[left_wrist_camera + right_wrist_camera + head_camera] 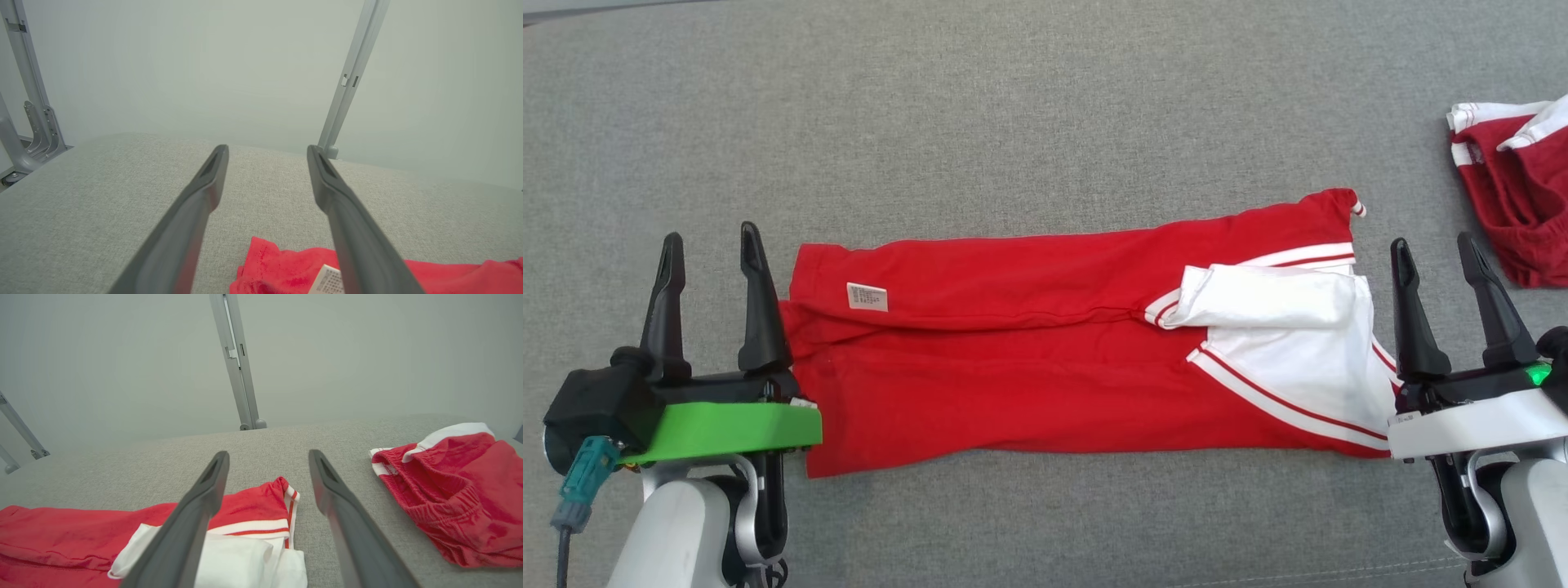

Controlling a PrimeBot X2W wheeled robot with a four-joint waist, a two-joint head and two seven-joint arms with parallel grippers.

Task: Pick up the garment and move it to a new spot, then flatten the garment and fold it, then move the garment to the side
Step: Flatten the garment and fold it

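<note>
— How do the grippers stand?
— The left gripper (711,233) has its fingers spread wide and holds nothing. It sits just off the shirt's (1029,359) left end. The right gripper (1432,240) is just as wide and empty, just off the shirt's right end by the white sleeves.
— And the shirt?
— It lies flat on the grey table (1013,106), folded into a long band, its label (867,296) near its left end. Red shorts (1519,204) lie beyond its right end, apart from it.
</note>
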